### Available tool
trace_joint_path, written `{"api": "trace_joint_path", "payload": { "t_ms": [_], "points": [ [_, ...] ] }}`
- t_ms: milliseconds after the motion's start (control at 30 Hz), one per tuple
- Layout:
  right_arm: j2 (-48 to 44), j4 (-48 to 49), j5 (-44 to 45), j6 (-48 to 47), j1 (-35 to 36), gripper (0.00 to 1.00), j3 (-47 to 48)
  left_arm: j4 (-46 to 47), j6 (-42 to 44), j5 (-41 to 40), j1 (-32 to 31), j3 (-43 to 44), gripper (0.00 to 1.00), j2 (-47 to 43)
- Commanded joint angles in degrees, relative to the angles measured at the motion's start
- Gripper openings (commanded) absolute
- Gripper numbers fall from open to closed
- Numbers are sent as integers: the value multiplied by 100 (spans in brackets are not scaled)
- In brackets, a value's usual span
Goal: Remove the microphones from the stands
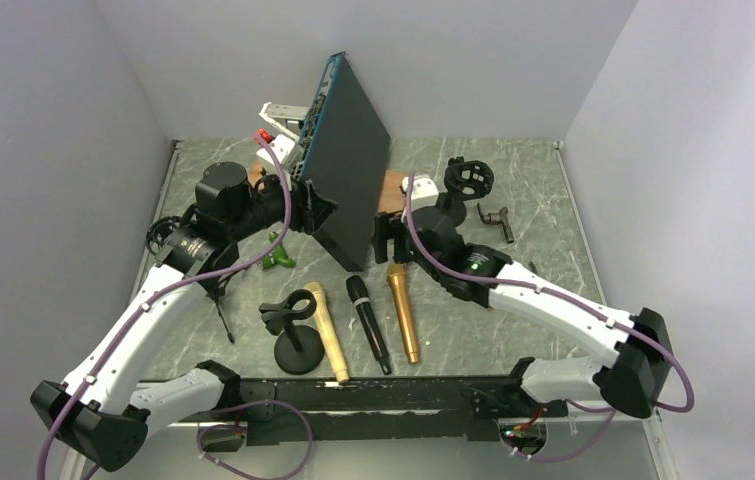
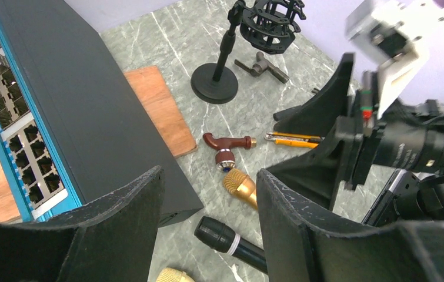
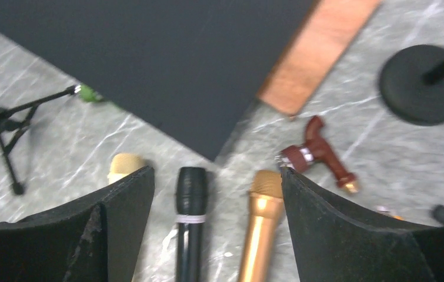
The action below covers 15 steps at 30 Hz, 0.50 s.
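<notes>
A black desk stand with a clip stands at the front left. A pale gold microphone lies right beside the clip; I cannot tell whether the clip holds it. A black microphone and a gold microphone lie flat to its right. My left gripper is open and empty beside the black box, above the microphone heads. My right gripper is open and empty over the black and gold microphones, its jaws wide.
A tilted black network switch rests on a wooden board. An empty shock-mount stand is at the back right. A small tripod, a brown tap, a yellow cutter and a green item lie around.
</notes>
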Motion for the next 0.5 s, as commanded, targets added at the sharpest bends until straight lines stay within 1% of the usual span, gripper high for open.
{"api": "trace_joint_path", "payload": {
  "t_ms": [0,100,167,233,300,367,467],
  "points": [
    [-527,113,1428,-669,-109,83,-58,57,112,-93,-47,224,62,-166],
    [-964,496,1730,-768,-328,89,-406,70,121,-116,-61,211,62,-195],
    [-1242,620,1661,-657,-630,92,-562,58,117,-134,-61,216,62,-182],
    [-1515,669,1313,-445,-1099,93,-709,53,108,-114,-62,219,62,-178],
    [-1810,715,837,-194,-1788,96,-853,74,97,-86,-68,210,62,-178],
    [-1965,735,385,25,-2322,97,-938,80,84,-66,-65,216,62,-170],
    [-2054,735,-178,263,-2901,97,-929,80,75,-52,-65,219,62,-160]
  ]
}}
